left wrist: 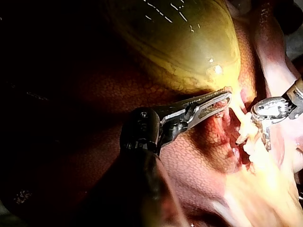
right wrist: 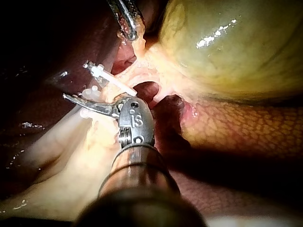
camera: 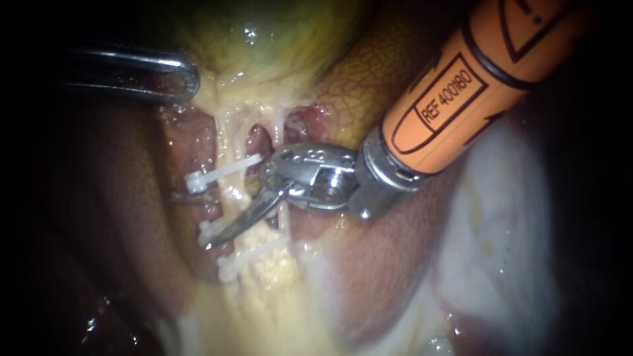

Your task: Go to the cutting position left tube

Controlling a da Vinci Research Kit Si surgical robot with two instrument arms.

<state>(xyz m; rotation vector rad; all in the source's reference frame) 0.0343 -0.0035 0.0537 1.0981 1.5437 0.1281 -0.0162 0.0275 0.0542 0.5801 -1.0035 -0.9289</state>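
The right instrument (camera: 203, 221) is holding its pincer wide astride the upright left tube (camera: 228, 192) between two clips (camera: 223, 172), blades crossing its axis; the left instrument (camera: 188, 76) is clamping the gallbladder (camera: 264, 39).

On my screen the gallbladder (camera: 264, 39) is glossy yellow-green, mottled darker in places. The liver (camera: 369, 72) is red-brown with a fine netted pattern of paler lines. The tube (camera: 227, 142) is pale cream-yellow, and the 3 clips (camera: 221, 173) across it are white. My right instrument (camera: 194, 221) has an orange shaft with black outlined markings, a silver collar and silver jaws. My left instrument (camera: 181, 78) is dark polished steel. At the right, the tissue (camera: 501, 217) is milky white.
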